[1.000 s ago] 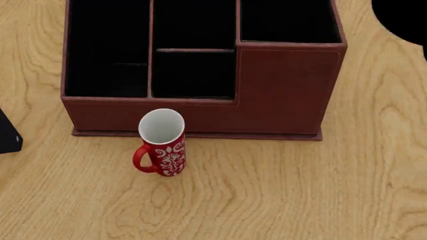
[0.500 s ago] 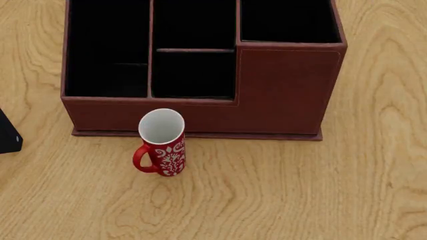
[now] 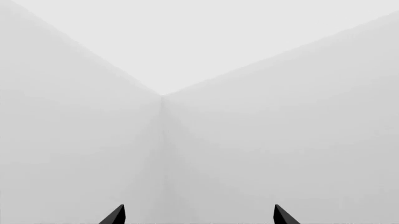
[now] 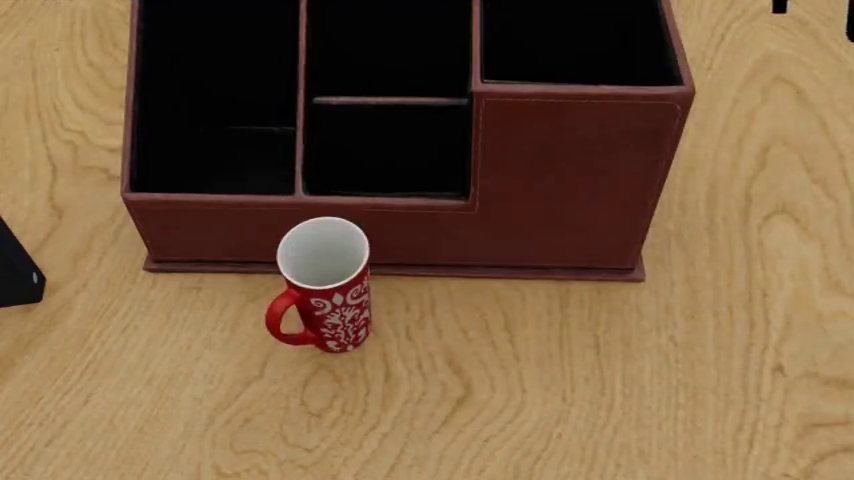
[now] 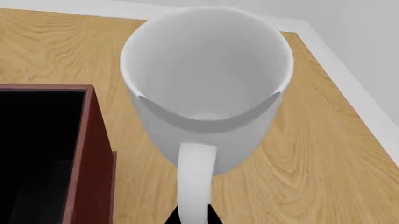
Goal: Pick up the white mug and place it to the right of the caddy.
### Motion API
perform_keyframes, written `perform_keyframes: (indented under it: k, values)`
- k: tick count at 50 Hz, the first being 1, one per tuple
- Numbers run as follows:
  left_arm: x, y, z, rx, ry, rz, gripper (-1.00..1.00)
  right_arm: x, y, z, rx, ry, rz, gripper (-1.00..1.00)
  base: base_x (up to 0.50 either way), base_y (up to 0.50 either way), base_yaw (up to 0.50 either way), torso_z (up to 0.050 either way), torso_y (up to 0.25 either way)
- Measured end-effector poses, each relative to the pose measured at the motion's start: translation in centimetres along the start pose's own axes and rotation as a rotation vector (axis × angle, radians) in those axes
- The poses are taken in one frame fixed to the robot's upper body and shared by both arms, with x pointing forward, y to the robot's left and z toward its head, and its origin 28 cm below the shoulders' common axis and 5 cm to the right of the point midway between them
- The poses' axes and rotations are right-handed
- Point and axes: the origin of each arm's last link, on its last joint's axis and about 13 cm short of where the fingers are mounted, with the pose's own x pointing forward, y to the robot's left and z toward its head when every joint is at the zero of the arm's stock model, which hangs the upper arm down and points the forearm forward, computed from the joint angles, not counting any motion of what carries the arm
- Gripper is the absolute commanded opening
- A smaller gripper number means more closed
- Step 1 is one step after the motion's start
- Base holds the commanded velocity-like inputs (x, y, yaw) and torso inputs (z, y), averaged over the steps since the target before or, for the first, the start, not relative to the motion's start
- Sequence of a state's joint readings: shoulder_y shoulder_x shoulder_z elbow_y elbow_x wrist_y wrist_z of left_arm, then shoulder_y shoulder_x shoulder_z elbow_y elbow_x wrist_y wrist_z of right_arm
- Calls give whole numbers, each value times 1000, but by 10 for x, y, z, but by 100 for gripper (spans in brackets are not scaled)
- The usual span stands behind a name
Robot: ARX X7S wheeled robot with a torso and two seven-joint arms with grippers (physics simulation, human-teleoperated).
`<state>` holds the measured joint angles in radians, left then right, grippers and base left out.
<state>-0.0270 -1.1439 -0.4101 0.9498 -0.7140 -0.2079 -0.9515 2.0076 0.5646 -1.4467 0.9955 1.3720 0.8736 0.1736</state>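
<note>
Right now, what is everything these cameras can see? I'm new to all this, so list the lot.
white mug: one, plain glossy white, upright, close to the caddy's outer wall in the right wrist view; not in the head view.
caddy: one, reddish-brown with black-lined compartments, at the back of the table.
red mug: one, red with white pattern, upright in front of the caddy.
black box: one, only a corner showing at the head view's left edge.
table: one, light wood.
left gripper: two dark fingertips apart, facing blank pale walls.
right gripper: two dark fingertips gripping the white mug's handle.
</note>
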Motion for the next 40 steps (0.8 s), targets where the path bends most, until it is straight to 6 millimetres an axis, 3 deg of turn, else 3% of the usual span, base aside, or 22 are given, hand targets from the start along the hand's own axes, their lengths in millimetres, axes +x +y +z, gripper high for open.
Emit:
perform_keyframes:
  k: [16, 40]
  values:
    - [-2, 1, 0, 8, 5, 3, 100, 24, 7, -20, -5, 104, 73, -100, 0, 0, 0, 0, 1]
    - [-3, 2, 1, 26, 14, 3, 100, 56, 22, -67, 63, 189, 120, -100, 0, 0, 0, 0, 0]
